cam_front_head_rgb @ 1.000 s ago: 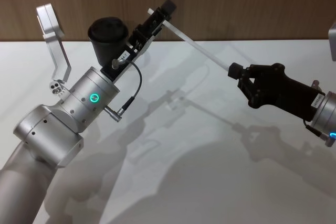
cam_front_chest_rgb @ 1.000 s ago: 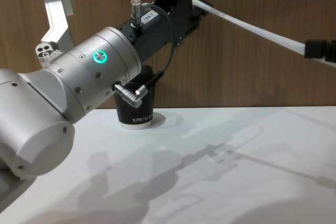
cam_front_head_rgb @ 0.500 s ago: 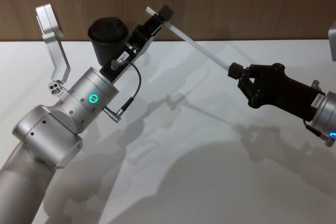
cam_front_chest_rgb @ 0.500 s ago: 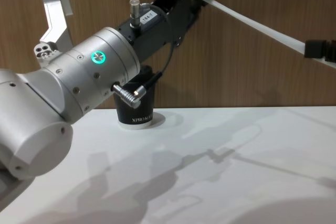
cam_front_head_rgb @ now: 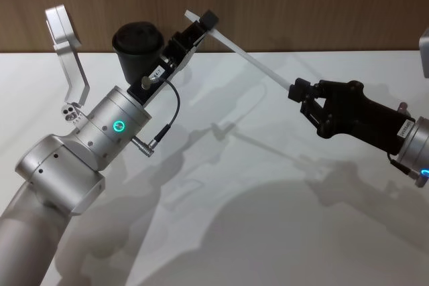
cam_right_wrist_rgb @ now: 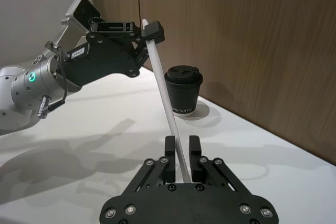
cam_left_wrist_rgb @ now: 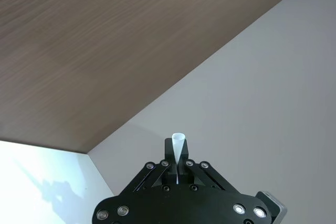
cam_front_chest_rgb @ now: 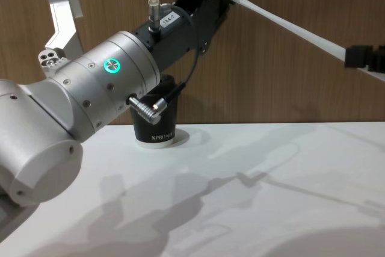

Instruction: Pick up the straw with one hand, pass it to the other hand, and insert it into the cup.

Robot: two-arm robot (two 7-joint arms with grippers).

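Note:
The long white straw (cam_front_head_rgb: 255,63) hangs in the air between my two grippers, sloping down from left to right. My left gripper (cam_front_head_rgb: 200,23) is shut on its upper end, just right of the black lidded cup (cam_front_head_rgb: 137,48) standing at the table's back edge. In the left wrist view the straw's tip (cam_left_wrist_rgb: 178,141) pokes out between the closed fingers. My right gripper (cam_front_head_rgb: 299,89) is at the lower end. In the right wrist view its fingers (cam_right_wrist_rgb: 169,148) stand slightly parted on either side of the straw (cam_right_wrist_rgb: 163,87). The cup (cam_right_wrist_rgb: 184,90) stands behind.
A wooden wall (cam_front_head_rgb: 301,5) runs directly behind the white table (cam_front_head_rgb: 268,219). My left arm's silver body (cam_front_chest_rgb: 90,100) and its black cable (cam_front_chest_rgb: 180,85) stand in front of the cup (cam_front_chest_rgb: 153,135). A silver bracket (cam_front_head_rgb: 67,45) sticks up at the left.
The left gripper's fingers closed on the straw's upper end and moved slightly left. The right gripper's fingers have spread a little at the lower end.

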